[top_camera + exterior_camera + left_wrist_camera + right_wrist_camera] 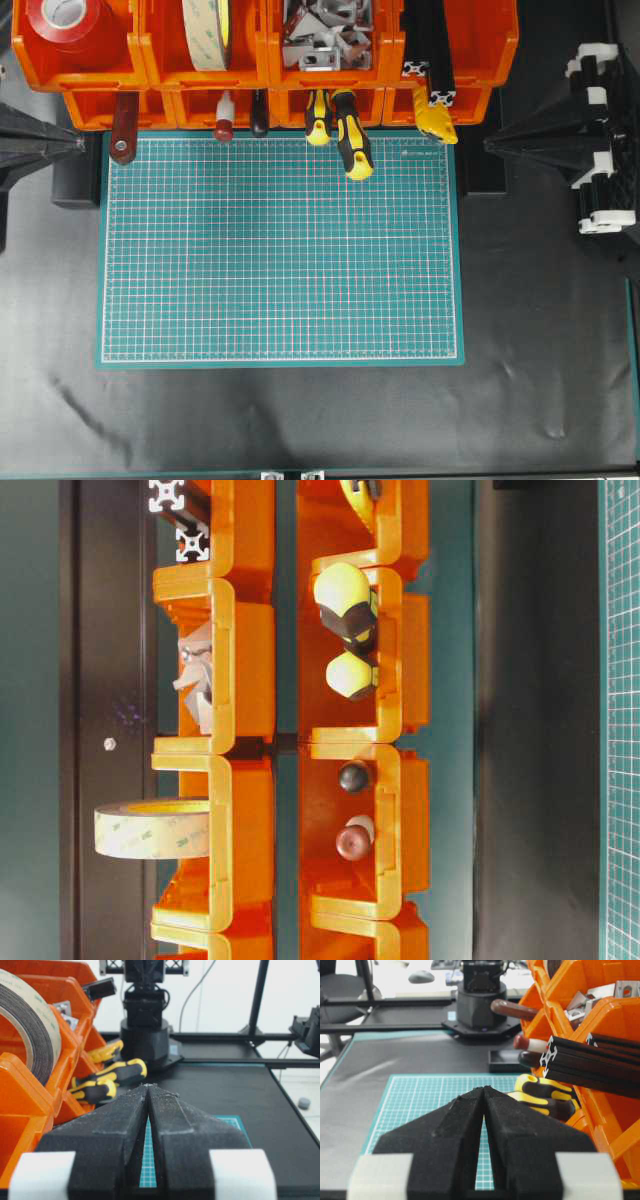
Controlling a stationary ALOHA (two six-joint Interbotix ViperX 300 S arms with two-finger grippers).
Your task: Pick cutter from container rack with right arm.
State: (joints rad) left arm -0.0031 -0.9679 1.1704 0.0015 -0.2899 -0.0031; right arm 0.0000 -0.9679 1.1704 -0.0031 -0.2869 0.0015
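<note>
The orange container rack (100, 70) runs along the far edge of the table. The yellow cutter (435, 115) sticks out of its lower right bin, below the black profiles (432, 50), with its tip over the corner of the green mat. In the left wrist view the cutter (106, 1051) lies beyond the screwdrivers. My right gripper (490, 144) is shut and empty, to the right of the cutter and apart from it; its tips (484, 1088) meet above the table. At the left edge, my left gripper (80, 145) is also shut and empty, its fingertips (148, 1085) pressed together.
Two yellow-and-black screwdrivers (350, 135) hang from the bin left of the cutter. Red-brown handled tools (124, 125), a red tape roll (70, 20), a beige tape roll (205, 30) and metal brackets (320, 35) fill other bins. The green cutting mat (280, 250) covers the table's middle.
</note>
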